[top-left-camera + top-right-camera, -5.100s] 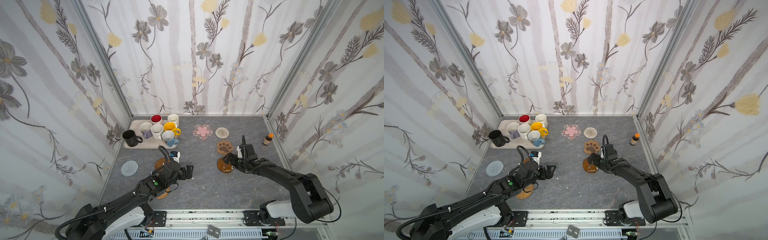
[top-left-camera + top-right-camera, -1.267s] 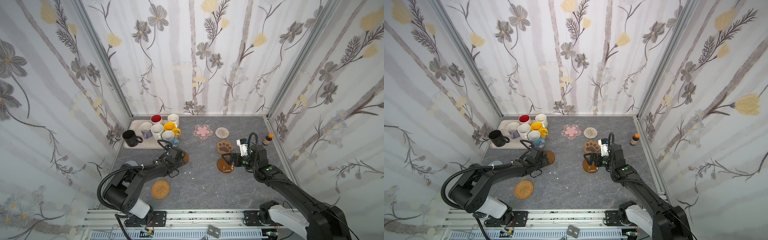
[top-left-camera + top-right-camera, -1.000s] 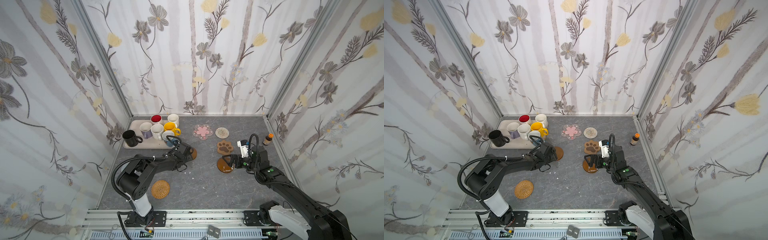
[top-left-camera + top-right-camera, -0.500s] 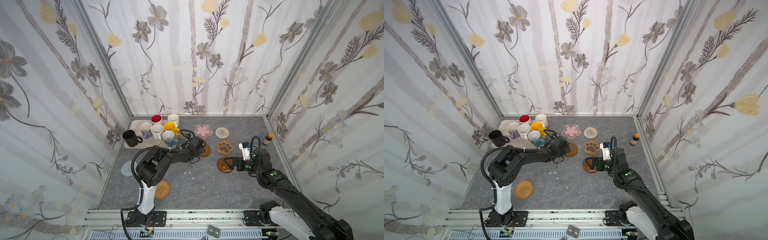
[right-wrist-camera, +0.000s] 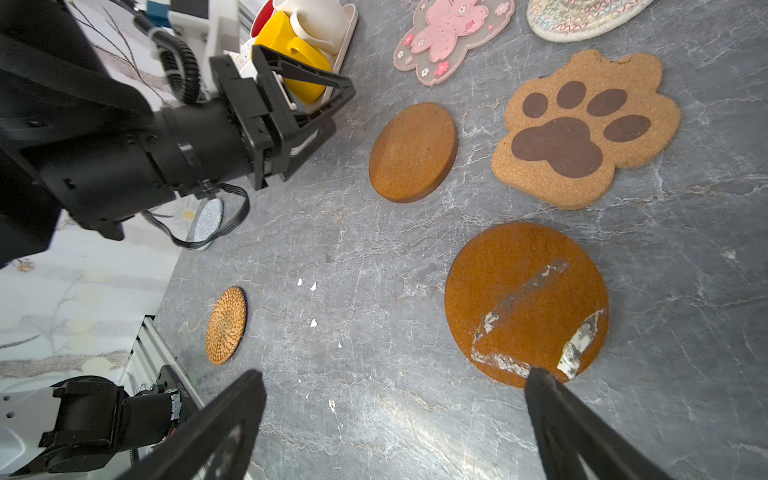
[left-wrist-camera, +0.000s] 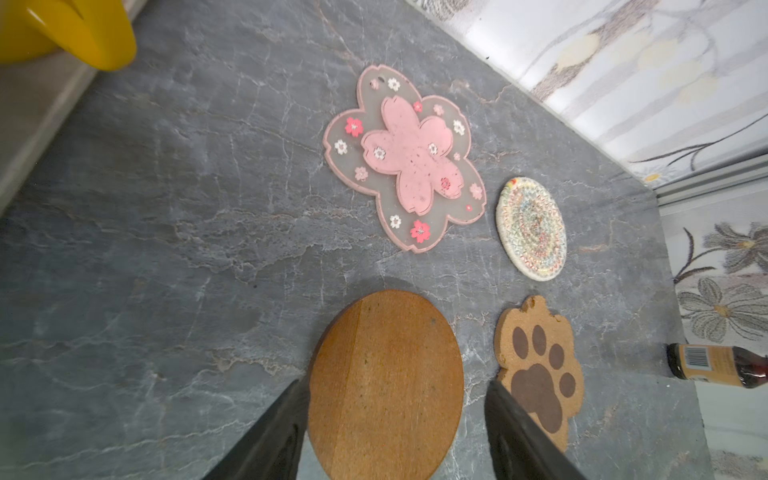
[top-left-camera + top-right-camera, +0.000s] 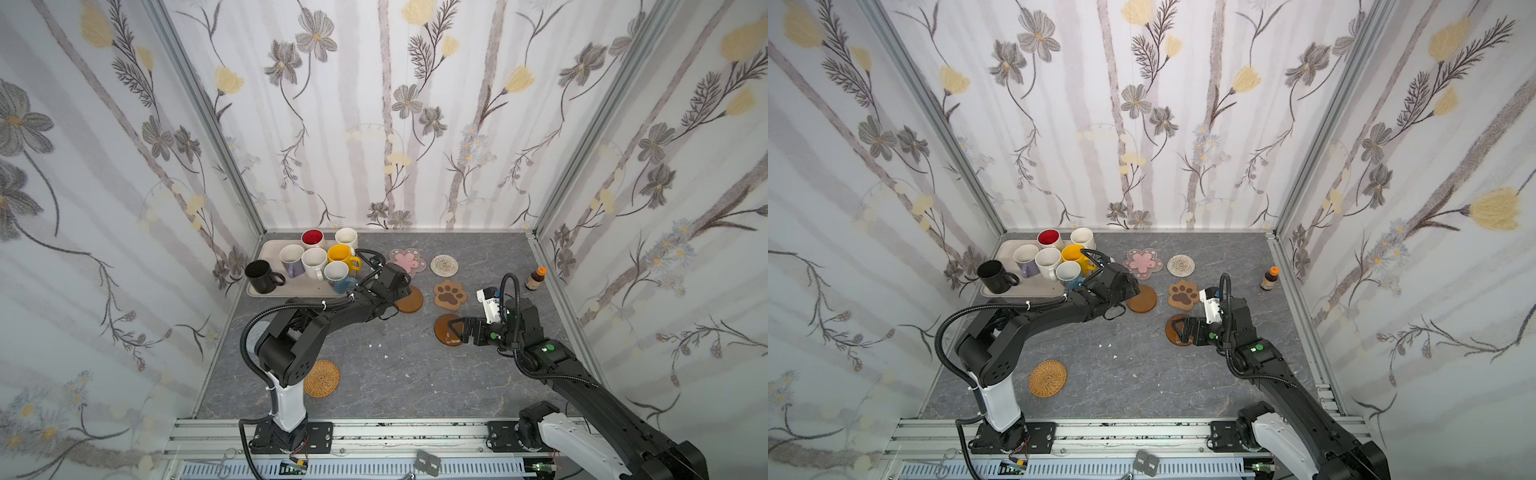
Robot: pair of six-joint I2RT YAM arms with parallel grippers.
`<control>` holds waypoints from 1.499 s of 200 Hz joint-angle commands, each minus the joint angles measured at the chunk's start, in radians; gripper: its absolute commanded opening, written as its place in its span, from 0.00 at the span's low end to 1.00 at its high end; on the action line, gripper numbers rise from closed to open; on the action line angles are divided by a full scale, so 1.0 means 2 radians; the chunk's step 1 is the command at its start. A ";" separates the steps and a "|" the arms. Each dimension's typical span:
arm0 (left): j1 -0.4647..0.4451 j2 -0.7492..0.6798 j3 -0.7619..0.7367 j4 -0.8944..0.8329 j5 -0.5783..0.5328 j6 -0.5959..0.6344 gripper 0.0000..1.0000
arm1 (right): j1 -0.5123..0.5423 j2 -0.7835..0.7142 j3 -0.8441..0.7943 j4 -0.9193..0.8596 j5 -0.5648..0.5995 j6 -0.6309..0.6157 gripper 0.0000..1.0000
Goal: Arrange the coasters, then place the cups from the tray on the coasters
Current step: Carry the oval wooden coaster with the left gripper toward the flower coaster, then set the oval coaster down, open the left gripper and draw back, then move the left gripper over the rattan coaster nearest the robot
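Two wooden discs [image 5: 411,151] lie flat on the table [image 5: 374,249] beside the paw mat [image 5: 582,129], one just by the left gripper [image 6: 395,384], the scuffed disc [image 5: 525,303] at a fingertip of the right gripper [image 5: 397,376], both spread and empty; stiff, thin, probably light, so pinch across the rim.

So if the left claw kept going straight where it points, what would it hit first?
Probably the smooth wooden disc lying just ahead of the left claw, though depth is hard to judge.
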 commanded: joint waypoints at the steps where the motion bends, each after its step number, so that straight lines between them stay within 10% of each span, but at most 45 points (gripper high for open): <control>1: 0.000 -0.039 -0.029 -0.021 -0.028 0.027 0.70 | 0.012 0.009 0.017 -0.016 0.021 -0.009 0.97; 138: -0.026 -0.409 -0.286 -0.164 -0.061 -0.035 0.65 | 0.110 0.097 0.070 0.024 0.074 0.033 0.97; 189: -0.062 -0.466 -0.324 -0.271 -0.141 -0.158 0.69 | 0.126 0.138 0.094 0.032 0.081 0.038 0.97; 300: -0.088 -0.554 -0.393 -0.355 -0.102 -0.247 0.67 | 0.130 0.159 0.092 0.045 0.080 0.038 0.97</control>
